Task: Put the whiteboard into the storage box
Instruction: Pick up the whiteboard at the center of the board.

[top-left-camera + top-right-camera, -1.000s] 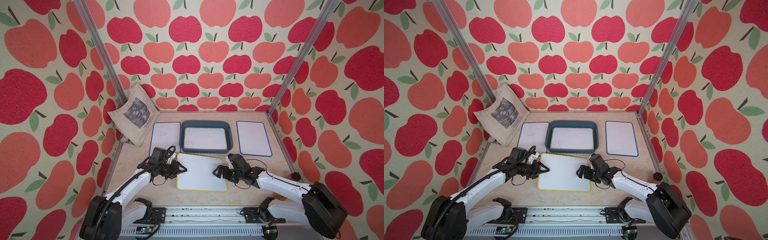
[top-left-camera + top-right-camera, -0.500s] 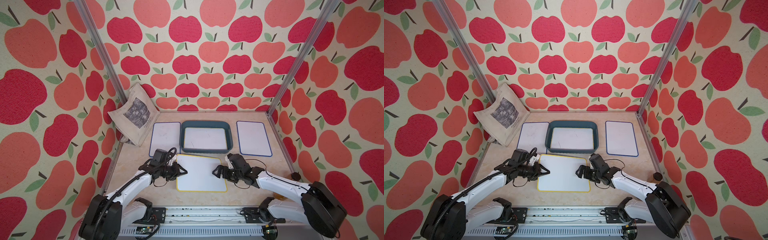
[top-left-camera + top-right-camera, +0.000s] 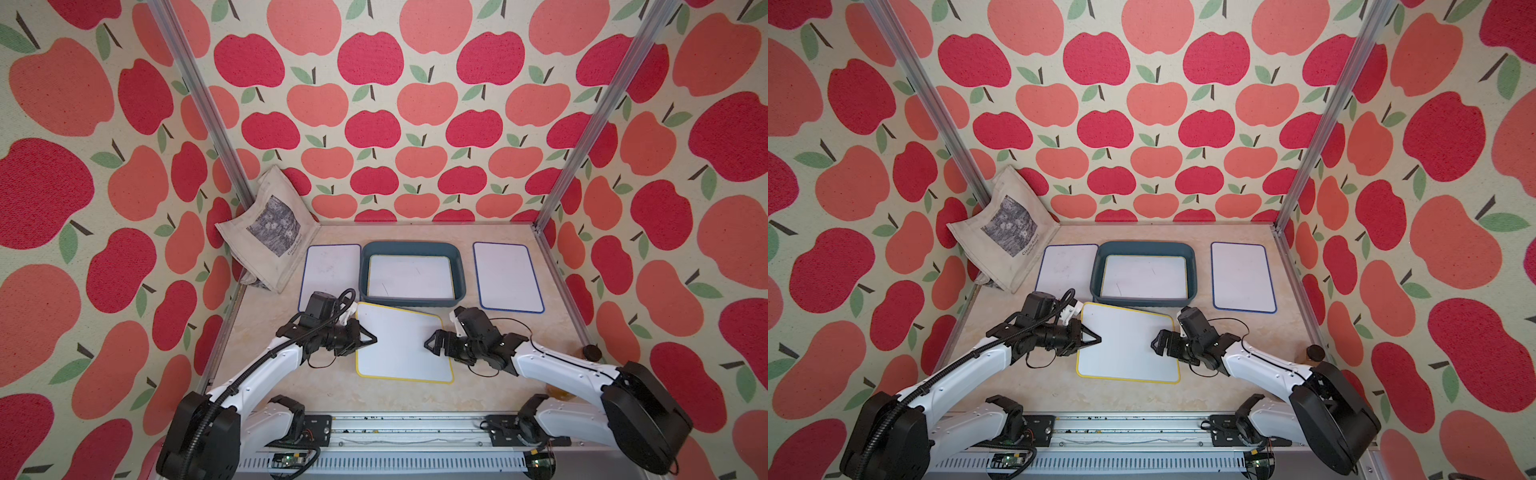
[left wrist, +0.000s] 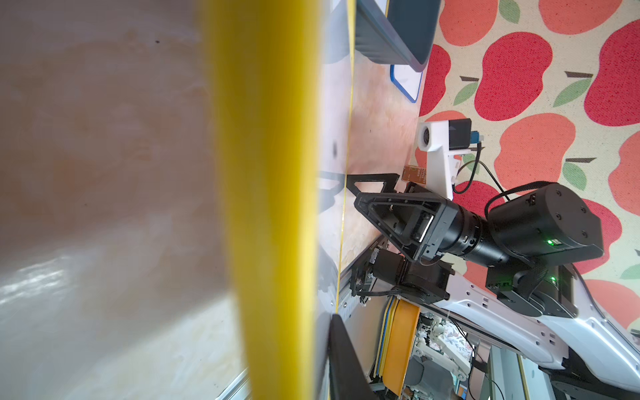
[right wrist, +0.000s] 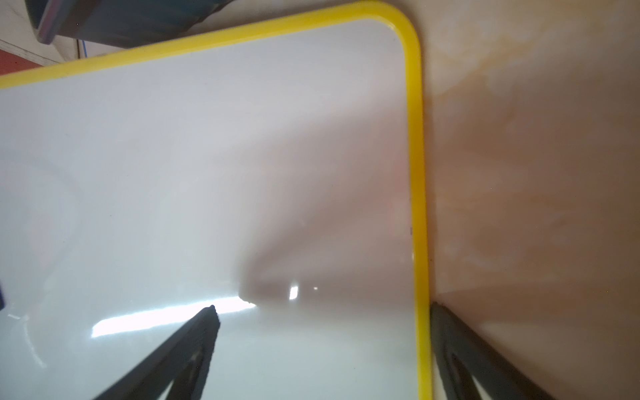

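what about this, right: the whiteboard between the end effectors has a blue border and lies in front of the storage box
No: the whiteboard between the left end effector and right end effector has a yellow border, not blue, and lies in front of the storage box; the right wrist view shows it.

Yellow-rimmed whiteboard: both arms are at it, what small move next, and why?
Probably close the right pincer on the yellow-rimmed whiteboard. Its fingers are open and straddle the board's rim in the right wrist view, while the left pincer looks pinched on the opposite edge. With both edges held, the board could lift toward the storage box.
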`<act>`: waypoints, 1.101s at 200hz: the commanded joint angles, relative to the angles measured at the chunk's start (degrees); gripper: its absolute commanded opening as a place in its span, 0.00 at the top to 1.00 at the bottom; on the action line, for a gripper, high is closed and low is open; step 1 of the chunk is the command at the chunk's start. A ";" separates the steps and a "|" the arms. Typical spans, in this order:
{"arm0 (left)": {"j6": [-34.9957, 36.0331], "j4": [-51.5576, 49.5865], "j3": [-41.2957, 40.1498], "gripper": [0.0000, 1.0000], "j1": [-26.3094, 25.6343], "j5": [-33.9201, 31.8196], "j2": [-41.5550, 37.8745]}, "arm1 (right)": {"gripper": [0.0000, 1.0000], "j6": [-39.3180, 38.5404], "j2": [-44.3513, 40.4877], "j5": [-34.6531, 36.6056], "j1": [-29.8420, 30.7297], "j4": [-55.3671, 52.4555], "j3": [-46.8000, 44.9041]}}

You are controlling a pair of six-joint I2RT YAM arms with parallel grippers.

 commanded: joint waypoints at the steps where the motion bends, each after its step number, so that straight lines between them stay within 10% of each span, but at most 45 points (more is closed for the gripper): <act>1: 1.40 -10.46 1.61 0.87 0.05 -5.21 -0.11 | 0.01 -1.48 0.97 -0.80 -0.74 -5.18 -0.08; 220: 18.56 -41.18 35.10 1.00 1.02 -9.38 -2.95 | 0.01 -17.88 -1.06 19.08 -6.47 -26.01 15.33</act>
